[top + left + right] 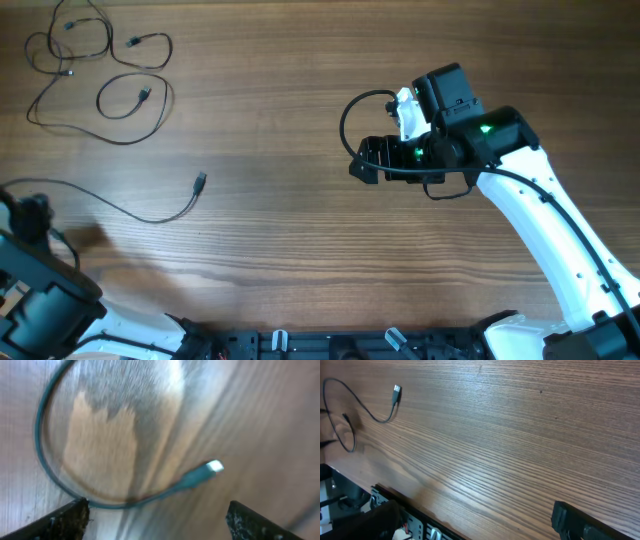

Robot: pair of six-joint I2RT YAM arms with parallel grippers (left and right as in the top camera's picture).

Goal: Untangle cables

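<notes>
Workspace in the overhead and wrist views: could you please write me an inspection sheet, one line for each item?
Surface: wooden table, no damage seen.
Job's things: looped cables at the far left, overlapping each other; one separate cable lies apart, nearer the left arm, with its silver plug free.
Clutter: nothing seen.
End effectors: left end effector open above the separate cable, gripping nothing; right end effector open and holding nothing, over bare wood.
Cables: thick black cord loops beside the right arm, part of its own wiring.
Surroundings: black rail along the near table edge.
</notes>
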